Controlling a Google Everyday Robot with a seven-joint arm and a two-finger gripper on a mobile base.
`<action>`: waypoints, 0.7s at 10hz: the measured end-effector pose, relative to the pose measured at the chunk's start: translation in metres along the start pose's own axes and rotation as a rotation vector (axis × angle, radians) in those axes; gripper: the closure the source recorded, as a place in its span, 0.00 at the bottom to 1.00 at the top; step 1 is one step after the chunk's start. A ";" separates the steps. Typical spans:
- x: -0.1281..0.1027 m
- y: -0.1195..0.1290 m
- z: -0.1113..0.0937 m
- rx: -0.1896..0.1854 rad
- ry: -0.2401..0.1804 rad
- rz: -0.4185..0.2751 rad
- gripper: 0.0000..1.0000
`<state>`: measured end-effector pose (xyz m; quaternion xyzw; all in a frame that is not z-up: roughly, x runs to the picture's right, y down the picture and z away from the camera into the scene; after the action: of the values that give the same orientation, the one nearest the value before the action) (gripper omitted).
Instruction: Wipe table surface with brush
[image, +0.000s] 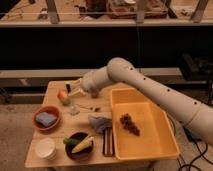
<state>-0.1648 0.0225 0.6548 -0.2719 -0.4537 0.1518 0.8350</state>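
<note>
The brush (73, 92) is shown as a slim pale shaft slanting down and slightly to the right from the gripper (81, 88), its lower end seen against the table surface (61, 131) in the rear left part of the planked top; whether the bristles touch the wood cannot be told. The fingers are closed together on the brush handle. The gripper is carried high over the table's rear left quarter by a white arm (150, 87) that enters from the right edge and crosses above the rear corner of a yellow tub (150, 145). To the left of the brush tip, a reddish apple (63, 96) is set on the wood. To the right of the gripper a small grey cup (74, 110) and a thin metal utensil (85, 106) are seen, near each other but apart. A crumpled grey cloth (99, 122) is laid against the tub's left wall, and dark utensils (107, 141) are placed along that wall nearer the front. A dark cluster (129, 124) is held within the tub. On the left, an orange bowl (36, 120) containing a blue sponge (46, 118) is positioned; at the front, a white cup (45, 148) and a dark bowl (75, 153) holding vegetables (80, 143) are placed side by side.
</note>
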 end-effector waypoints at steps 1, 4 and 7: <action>0.007 0.008 0.015 -0.016 0.000 0.001 1.00; 0.029 0.024 0.037 -0.043 0.000 0.016 1.00; 0.042 0.028 0.041 -0.049 0.001 0.047 1.00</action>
<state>-0.1766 0.0795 0.6849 -0.3028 -0.4503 0.1600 0.8246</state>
